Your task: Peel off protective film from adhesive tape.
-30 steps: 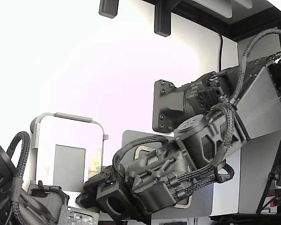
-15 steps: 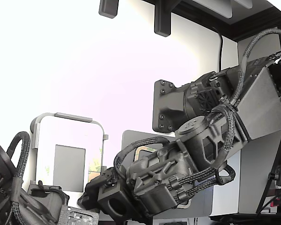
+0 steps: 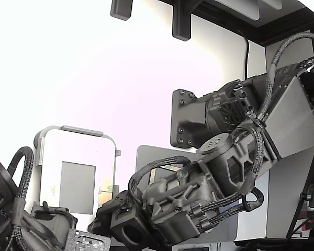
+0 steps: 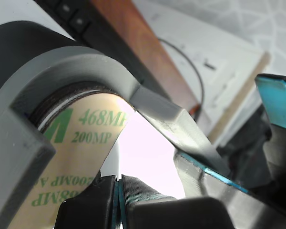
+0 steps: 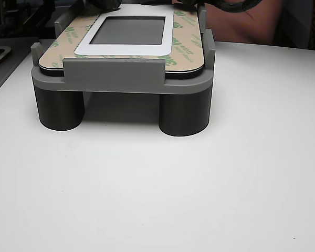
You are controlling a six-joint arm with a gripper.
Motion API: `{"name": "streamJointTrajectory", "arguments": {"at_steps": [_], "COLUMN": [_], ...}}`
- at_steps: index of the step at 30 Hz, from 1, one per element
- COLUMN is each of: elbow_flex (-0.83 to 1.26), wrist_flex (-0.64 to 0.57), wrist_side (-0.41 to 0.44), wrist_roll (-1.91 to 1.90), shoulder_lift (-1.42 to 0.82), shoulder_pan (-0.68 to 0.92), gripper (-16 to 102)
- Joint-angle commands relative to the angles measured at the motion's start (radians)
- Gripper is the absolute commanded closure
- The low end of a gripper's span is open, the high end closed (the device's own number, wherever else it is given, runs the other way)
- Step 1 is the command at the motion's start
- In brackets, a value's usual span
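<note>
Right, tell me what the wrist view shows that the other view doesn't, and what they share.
Only the wrist view shows the gripper's jaws pressed together at the edge of the protective film, and the printed text "468MP 200MP" close up. Only the other view shows the whole grey holder on its round legs, the dark window in the middle, and the white table. Both show the cream film with green print lying in that holder.
</note>
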State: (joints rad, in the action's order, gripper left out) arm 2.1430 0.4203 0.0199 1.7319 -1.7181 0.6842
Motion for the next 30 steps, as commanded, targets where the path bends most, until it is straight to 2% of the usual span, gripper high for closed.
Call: {"name": "streamJointTrajectory", "arguments": {"at_steps": [1, 30], "elbow_flex": [-0.032, -0.075], "wrist_flex": [-0.005, 0.015], "wrist_side": [-0.003, 0.006], "wrist_roll": [-0.002, -0.006], "shoulder_lift": [-0.015, 0.015], "shoulder_pan": [-0.003, 0.015], "gripper": [96, 96]}}
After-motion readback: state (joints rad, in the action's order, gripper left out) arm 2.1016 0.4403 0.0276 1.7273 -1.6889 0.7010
